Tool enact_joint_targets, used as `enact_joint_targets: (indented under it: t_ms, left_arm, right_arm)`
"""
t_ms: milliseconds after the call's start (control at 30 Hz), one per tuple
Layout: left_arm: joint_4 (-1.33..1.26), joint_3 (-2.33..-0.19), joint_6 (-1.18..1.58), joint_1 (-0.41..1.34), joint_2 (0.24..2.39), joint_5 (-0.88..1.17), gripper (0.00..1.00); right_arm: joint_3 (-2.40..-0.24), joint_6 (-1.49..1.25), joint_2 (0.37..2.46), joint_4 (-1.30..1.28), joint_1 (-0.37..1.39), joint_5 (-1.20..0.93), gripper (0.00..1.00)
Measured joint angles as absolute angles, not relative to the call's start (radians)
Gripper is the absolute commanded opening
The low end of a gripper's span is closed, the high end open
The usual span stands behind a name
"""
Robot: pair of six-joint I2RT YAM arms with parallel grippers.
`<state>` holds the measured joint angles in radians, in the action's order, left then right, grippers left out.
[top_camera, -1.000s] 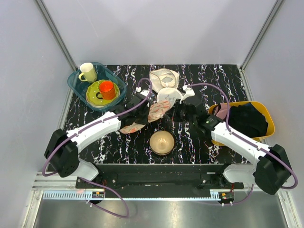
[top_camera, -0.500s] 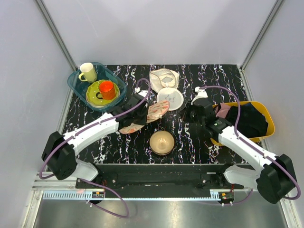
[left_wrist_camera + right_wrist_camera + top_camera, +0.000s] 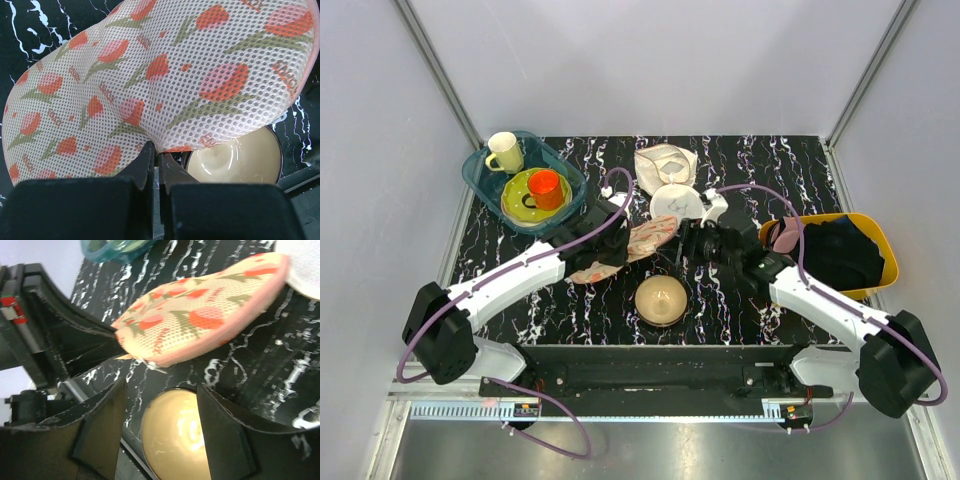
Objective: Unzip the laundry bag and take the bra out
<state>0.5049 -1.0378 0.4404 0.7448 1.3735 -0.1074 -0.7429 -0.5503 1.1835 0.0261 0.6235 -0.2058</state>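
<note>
The laundry bag (image 3: pixel 638 242), salmon-pink mesh printed with orange and green marks, hangs lifted off the dark marbled table. My left gripper (image 3: pixel 159 149) is shut on its lower edge, seen in the top view at the bag's left part (image 3: pixel 608 243). In the right wrist view the bag (image 3: pixel 200 315) lies just ahead of my right gripper (image 3: pixel 162 390), whose jaws stand open and hold nothing. A small silvery tab (image 3: pixel 152 365) dangles from the bag's near edge. From above, the right gripper (image 3: pixel 687 240) is beside the bag's right end. The bra is hidden.
A tan dome-shaped bowl (image 3: pixel 661 299) sits below the bag near the front edge. A round white mesh disc (image 3: pixel 678 205) and beige cloth (image 3: pixel 665 162) lie behind. A teal tub (image 3: pixel 480 180) with cups stands back left, and a yellow bin (image 3: pixel 885 245) of dark clothes stands at the right.
My right gripper swung out to the right, came back to the bag's right end, and went from shut to open. The left gripper kept its hold and shifted slightly.
</note>
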Motion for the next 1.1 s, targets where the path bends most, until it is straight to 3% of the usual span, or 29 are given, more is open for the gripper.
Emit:
enact_joint_targets:
  t_ms: [433,700,1100]
  left_arm:
    - [0.505,-1.038,0.440,0.745,1.374,-0.096,0.00]
    - [0.503,-1.038,0.440,0.744,1.374,-0.092,0.00]
    - [0.466,-1.037,0.433,0.747,1.374,-0.078,0.00]
  right_arm:
    - [-0.733,-0.604,1.356,0.233,0.638,-0.391,0.46]
    - [-0.715,-0.626,1.339,0.265,0.639,-0.367,0.01]
    - [-0.655,-0.597,1.177,0.175,0.615,-0.273,0.00]
